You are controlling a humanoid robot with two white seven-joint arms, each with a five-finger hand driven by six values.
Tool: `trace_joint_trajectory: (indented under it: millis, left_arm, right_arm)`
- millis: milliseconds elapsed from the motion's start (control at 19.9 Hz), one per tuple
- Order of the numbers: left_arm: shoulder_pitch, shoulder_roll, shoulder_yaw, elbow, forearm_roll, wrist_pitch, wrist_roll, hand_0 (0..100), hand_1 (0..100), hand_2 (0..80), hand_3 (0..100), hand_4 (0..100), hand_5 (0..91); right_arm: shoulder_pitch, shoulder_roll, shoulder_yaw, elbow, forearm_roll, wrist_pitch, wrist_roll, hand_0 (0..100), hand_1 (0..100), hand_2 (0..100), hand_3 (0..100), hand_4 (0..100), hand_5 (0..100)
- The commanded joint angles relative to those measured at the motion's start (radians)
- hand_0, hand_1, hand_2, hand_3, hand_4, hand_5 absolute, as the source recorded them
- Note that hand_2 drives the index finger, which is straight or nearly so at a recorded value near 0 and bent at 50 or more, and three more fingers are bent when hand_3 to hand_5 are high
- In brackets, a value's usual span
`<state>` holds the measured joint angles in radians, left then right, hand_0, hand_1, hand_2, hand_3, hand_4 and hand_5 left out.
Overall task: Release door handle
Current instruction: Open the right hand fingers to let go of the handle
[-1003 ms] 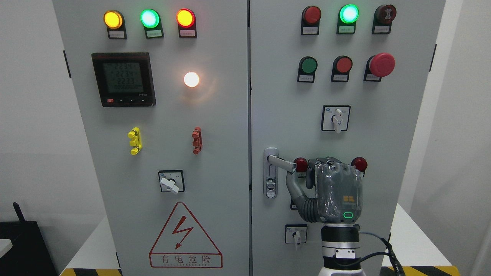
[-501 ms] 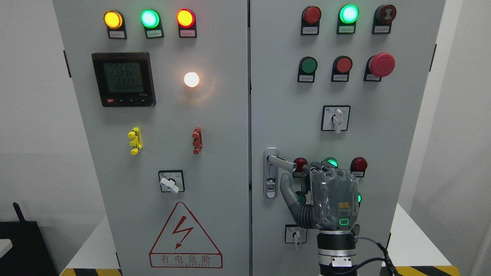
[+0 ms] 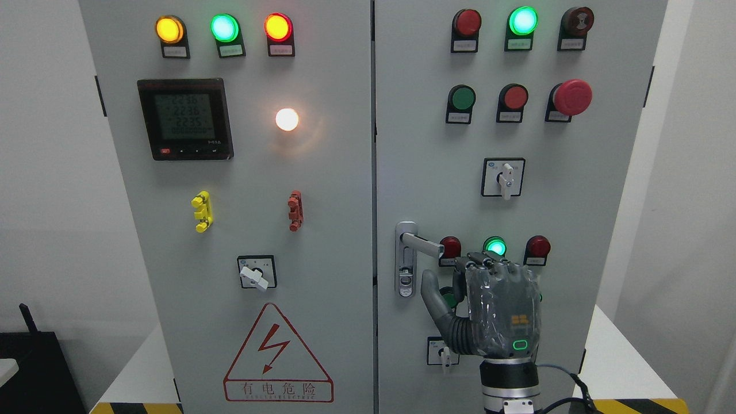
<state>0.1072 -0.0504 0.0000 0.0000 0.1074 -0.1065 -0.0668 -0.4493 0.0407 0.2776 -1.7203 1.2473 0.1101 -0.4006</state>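
The metal door handle (image 3: 421, 244) sticks out to the right from its lock plate (image 3: 405, 259) on the right cabinet door (image 3: 414, 144). My right hand (image 3: 489, 299) hangs below and to the right of the handle, clear of it. Its back faces me, the fingers (image 3: 480, 265) are loosely bent and hold nothing, and the thumb (image 3: 431, 293) points up under the handle. The left arm is out of view.
A red lamp (image 3: 450, 246), a lit green lamp (image 3: 495, 247) and a red lamp (image 3: 538, 246) sit just above the hand. A small rotary switch (image 3: 443, 352) is at its lower left. A cable (image 3: 575, 385) trails from the wrist. The left door (image 3: 241, 172) carries a meter and a warning sign.
My right hand has moved slightly down and left, still close to the handle's tip. The green lamp behind it has come into view.
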Motion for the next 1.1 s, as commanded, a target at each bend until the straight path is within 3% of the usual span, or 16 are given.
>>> trace_joint_trajectory:
  millis: [0, 150, 201, 401, 752, 1053]
  left_arm:
    - [0.0, 0.0, -0.014, 0.02, 0.0, 0.001, -0.001, 12, 39, 0.0, 0, 0, 0.0]
    - [0.0, 0.0, -0.014, 0.02, 0.0, 0.001, -0.001, 12, 39, 0.0, 0, 0, 0.0]
    - [0.0, 0.0, -0.014, 0.02, 0.0, 0.001, -0.001, 12, 39, 0.0, 0, 0, 0.0]
    - [0.0, 0.001, -0.014, 0.02, 0.0, 0.001, -0.001, 12, 39, 0.0, 0, 0, 0.0]
    - [0.0, 0.0, -0.014, 0.02, 0.0, 0.001, -0.001, 12, 39, 0.0, 0, 0, 0.0]
    - [0.0, 0.0, -0.014, 0.02, 0.0, 0.001, -0.001, 12, 39, 0.0, 0, 0, 0.0]
  right_arm:
    - [0.04, -0.064, -0.001, -0.05, -0.029, -0.042, -0.041, 52, 50, 97, 100, 93, 98]
    - [0.072, -0.108, -0.011, -0.071, -0.081, -0.063, -0.063, 54, 41, 89, 100, 91, 94]
    - [0.081, -0.119, -0.023, -0.073, -0.094, -0.067, -0.069, 52, 37, 80, 99, 85, 87]
    - [0.106, -0.153, -0.089, -0.082, -0.117, -0.141, -0.084, 48, 31, 55, 75, 63, 59]
    - [0.165, -0.205, -0.133, -0.14, -0.193, -0.15, -0.086, 49, 26, 35, 50, 37, 31]
    - [0.198, -0.217, -0.158, -0.143, -0.221, -0.222, -0.083, 52, 0, 25, 30, 16, 10]
